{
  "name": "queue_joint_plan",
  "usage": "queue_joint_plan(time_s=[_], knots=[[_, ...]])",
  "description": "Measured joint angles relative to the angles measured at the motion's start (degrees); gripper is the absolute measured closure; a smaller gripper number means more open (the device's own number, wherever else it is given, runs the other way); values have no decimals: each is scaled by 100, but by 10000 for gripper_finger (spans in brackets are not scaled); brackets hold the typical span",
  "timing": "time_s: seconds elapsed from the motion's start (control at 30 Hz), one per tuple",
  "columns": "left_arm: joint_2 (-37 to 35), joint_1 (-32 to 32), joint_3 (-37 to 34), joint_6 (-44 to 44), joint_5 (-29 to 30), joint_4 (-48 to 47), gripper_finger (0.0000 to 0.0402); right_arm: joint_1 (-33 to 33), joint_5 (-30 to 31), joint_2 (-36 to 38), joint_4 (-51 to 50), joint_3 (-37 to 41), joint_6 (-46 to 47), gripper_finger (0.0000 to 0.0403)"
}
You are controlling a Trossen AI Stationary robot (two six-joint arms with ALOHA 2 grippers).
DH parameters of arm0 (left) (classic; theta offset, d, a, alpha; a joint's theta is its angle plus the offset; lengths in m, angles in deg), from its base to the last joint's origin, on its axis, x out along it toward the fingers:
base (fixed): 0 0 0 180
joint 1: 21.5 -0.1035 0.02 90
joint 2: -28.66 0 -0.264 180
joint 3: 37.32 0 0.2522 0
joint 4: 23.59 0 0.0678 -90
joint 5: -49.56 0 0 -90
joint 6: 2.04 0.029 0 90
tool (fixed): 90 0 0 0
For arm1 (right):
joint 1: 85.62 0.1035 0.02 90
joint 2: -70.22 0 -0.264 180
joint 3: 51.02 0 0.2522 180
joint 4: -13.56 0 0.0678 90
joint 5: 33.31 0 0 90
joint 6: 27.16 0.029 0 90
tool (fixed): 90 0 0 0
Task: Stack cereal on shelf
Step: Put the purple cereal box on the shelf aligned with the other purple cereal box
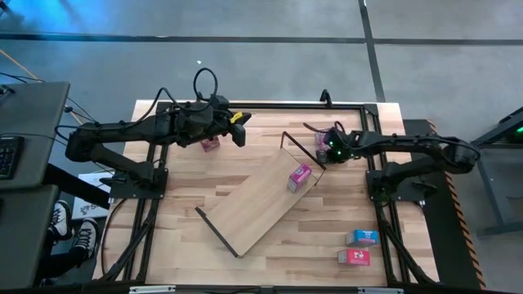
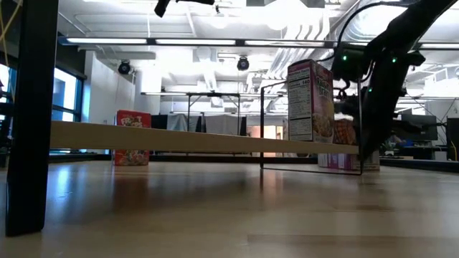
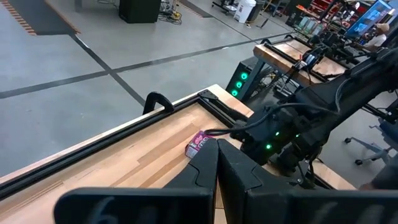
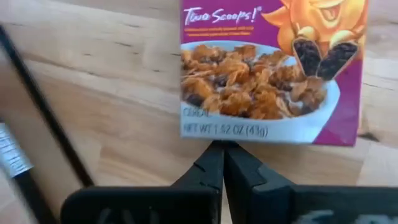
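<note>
Overhead looks straight down, low camera level across; both share the shelf.

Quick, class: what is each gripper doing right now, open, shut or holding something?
Left gripper: shut, holding nothing, above the table's far edge.
Right gripper: shut, empty, just in front of a purple cereal box.

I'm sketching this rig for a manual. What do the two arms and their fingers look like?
Both arms are dark, jointed links with black cables looping off them. The left arm carries a yellow part near its wrist; the right arm shows green lights there. The left gripper and right gripper have black angular fingers.
</note>
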Motion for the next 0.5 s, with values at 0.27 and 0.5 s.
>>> queue_joint_plan(time_s=[0.27, 0.5], knots=[[0, 0, 0, 48, 0, -3, 402, 4, 510, 923, -936, -334, 78, 403], [0, -41, 0, 50, 0, -5, 402, 498, 1338, 1089, -590, 165, 936, 403]])
